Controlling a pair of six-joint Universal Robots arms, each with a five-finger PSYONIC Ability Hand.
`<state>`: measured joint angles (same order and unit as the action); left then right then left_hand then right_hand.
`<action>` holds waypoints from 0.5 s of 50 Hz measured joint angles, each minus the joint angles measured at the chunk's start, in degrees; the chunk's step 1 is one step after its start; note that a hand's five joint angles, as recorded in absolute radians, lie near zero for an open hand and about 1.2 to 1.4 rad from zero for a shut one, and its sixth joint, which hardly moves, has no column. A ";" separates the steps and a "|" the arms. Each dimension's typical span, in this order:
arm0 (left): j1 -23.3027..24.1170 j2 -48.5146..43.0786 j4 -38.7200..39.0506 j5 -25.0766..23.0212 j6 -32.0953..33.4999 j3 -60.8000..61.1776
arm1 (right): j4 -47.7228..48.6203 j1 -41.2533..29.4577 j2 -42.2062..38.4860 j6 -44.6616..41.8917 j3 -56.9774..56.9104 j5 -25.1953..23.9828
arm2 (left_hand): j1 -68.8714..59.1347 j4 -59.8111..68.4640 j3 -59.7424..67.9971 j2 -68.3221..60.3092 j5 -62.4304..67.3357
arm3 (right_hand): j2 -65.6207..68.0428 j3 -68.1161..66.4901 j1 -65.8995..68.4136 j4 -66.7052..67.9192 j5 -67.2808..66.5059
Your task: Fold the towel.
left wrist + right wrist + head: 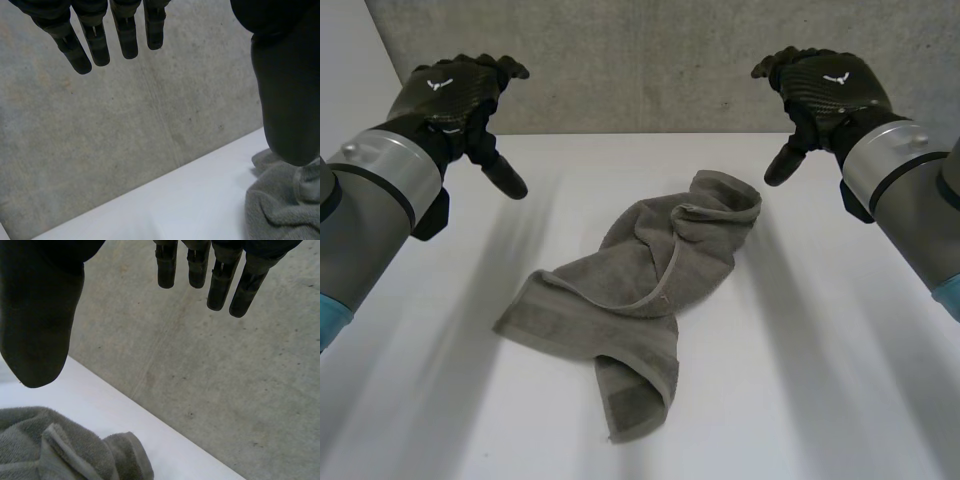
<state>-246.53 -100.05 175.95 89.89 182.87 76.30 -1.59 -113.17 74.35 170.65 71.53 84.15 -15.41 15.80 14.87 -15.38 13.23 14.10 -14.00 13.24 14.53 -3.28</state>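
A grey-green towel [635, 290] lies crumpled and twisted in the middle of the white table [820, 400]. My left hand [455, 95] hovers high above the table's far left, fingers straight, holding nothing. My right hand [825, 90] hovers at the far right, likewise open and apart from the cloth. In the left wrist view the fingers [100, 42] hang straight and the thumb [287, 100] stands in front of a towel [280, 205] end. In the right wrist view straight fingers [220, 277] and the thumb [40, 325] hang above the towel [60, 450].
A grey concrete wall [640, 60] runs along the table's far edge. Bare white tabletop surrounds the towel on all sides.
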 measured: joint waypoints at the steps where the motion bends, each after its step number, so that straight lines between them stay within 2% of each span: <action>1: 0.01 -0.08 0.02 0.00 0.01 0.15 | -0.03 -0.06 -0.52 -0.36 -0.27 -0.13 | 0.00 0.00 0.00 0.00 0.00 | 0.00 0.00 0.00 0.00 0.00; 7: -0.30 -2.89 1.43 -0.20 0.02 3.37 | -0.63 -1.30 -7.32 -7.33 -4.10 -1.42 | 0.01 0.00 -0.20 0.00 0.00 | 0.00 0.00 -0.01 0.00 0.00; 17: -1.00 -12.04 9.93 -0.61 1.29 7.85 | -1.23 -7.33 -24.02 -29.22 -16.16 -2.69 | 0.02 0.00 -0.20 0.00 0.00 | 0.00 0.00 -0.02 0.00 0.00; 25: -1.05 -21.48 13.83 -0.71 8.70 7.85 | -1.54 -10.12 -36.19 -33.57 -27.09 -2.26 | 0.01 0.00 -0.20 0.00 0.15 | 0.14 -0.11 0.29 0.03 -0.18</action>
<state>-247.57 -121.53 189.78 89.18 191.57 84.15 -3.13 -123.29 38.16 137.08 44.44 81.89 -15.40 15.80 14.67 -15.38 13.38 14.24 -14.12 13.54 14.56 -3.46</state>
